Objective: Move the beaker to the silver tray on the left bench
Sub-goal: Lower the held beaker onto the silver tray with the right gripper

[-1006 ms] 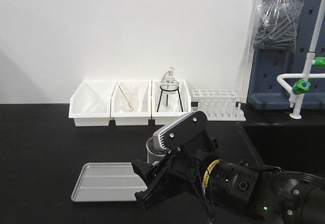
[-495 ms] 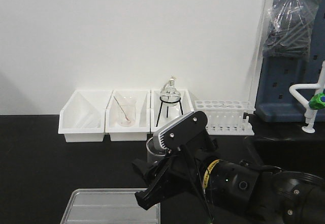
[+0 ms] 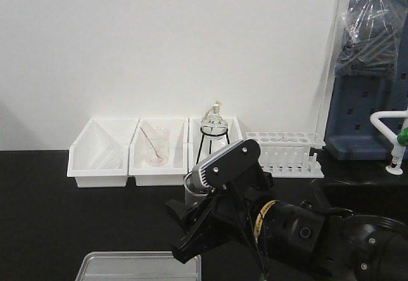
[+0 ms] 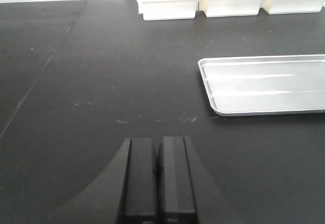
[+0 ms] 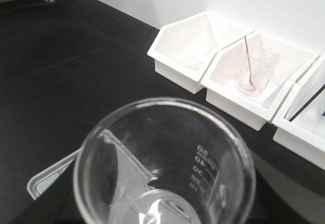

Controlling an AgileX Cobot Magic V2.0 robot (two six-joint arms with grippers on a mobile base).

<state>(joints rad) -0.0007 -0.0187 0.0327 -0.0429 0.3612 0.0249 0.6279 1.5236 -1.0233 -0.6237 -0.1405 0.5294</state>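
The beaker (image 5: 162, 168), clear glass with printed graduations, fills the lower part of the right wrist view and looks empty. My right gripper (image 3: 191, 216) is shut on it, holding it above the black left bench (image 3: 57, 217); its fingers show only dimly through the glass. In the front view the beaker (image 3: 191, 188) peeks out beside the wrist camera housing. The silver tray (image 3: 137, 265) lies below and to the left of it, and one tray corner (image 5: 48, 181) shows under the beaker. My left gripper (image 4: 158, 155) is shut and empty, left of the silver tray (image 4: 264, 84).
Three white bins (image 3: 156, 157) line the back wall; the middle one holds a second beaker with a rod (image 5: 252, 74), the right one a flask on a black tripod (image 3: 213, 128). A test-tube rack (image 3: 284, 150) and a white-and-green tap (image 3: 396, 144) stand further right.
The whole bench scene has slid down in the front view: the tray sits at the bottom edge and the tap nearer the right edge. The right gripper still holds the beaker.
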